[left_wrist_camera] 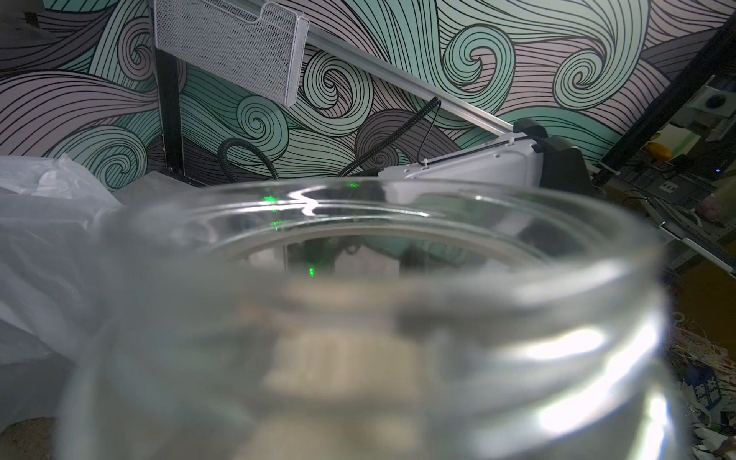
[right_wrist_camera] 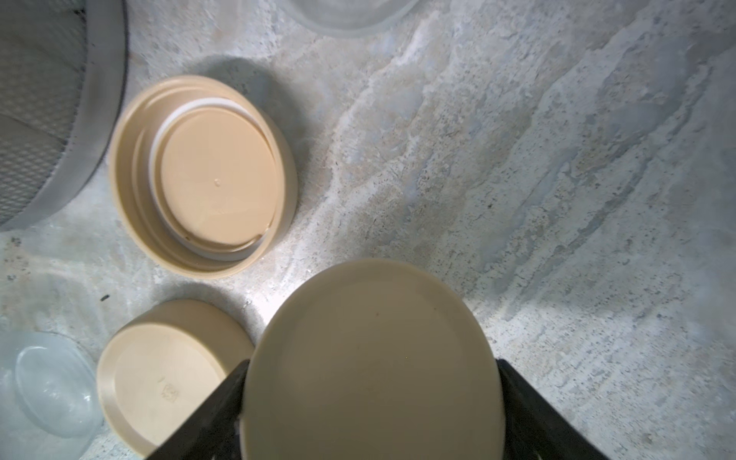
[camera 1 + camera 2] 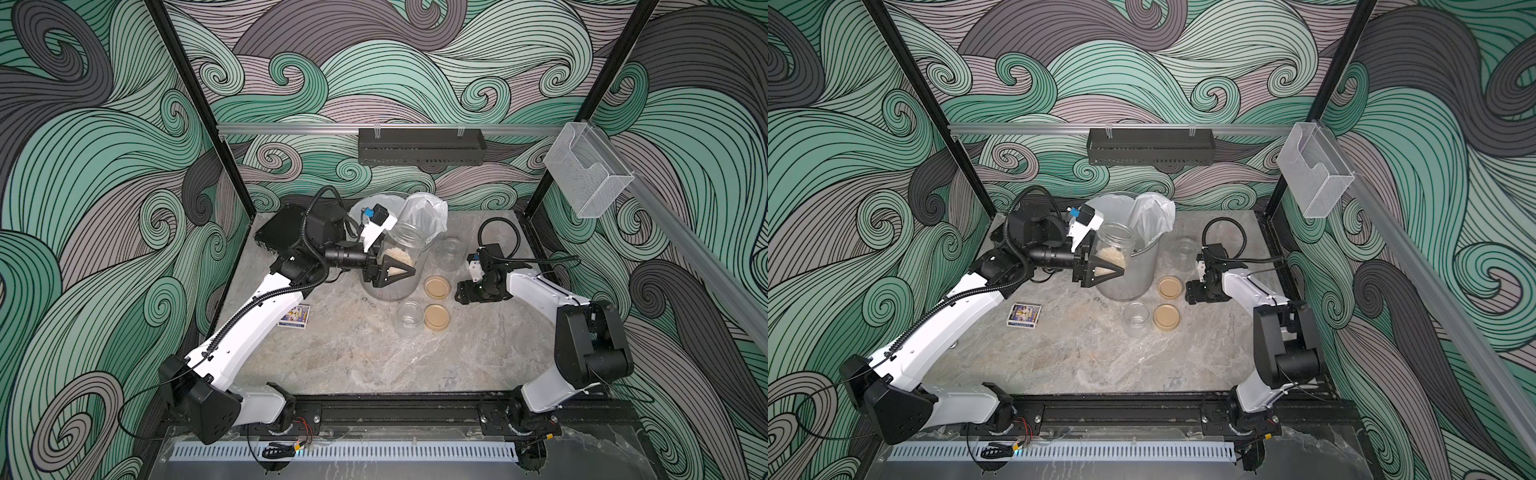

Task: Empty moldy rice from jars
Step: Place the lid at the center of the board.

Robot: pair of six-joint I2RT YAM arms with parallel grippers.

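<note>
My left gripper (image 3: 388, 274) (image 3: 1100, 272) is shut on an open clear jar (image 3: 401, 249) (image 3: 1115, 245), held high off the table near the mesh bin (image 3: 395, 293) (image 3: 1138, 284). Moldy rice (image 3: 400, 259) (image 3: 1111, 257) lies in its lower part. In the left wrist view the jar (image 1: 358, 318) fills the frame and hides the jaws, with the rice (image 1: 338, 358) only a blur. My right gripper (image 3: 469, 293) (image 2: 374, 398) is shut on a tan lid (image 2: 370, 350) just above the table. Two empty jars (image 3: 451, 251) (image 3: 407, 318) stand lidless.
Two tan lids (image 3: 437, 286) (image 3: 436, 318) lie between the empty jars, one of them upside down (image 2: 203, 175). The bin's white liner (image 3: 424, 212) bulges over its rim. A small printed card box (image 3: 295, 316) lies by the left arm. A black shelf (image 3: 419, 145) hangs on the back wall.
</note>
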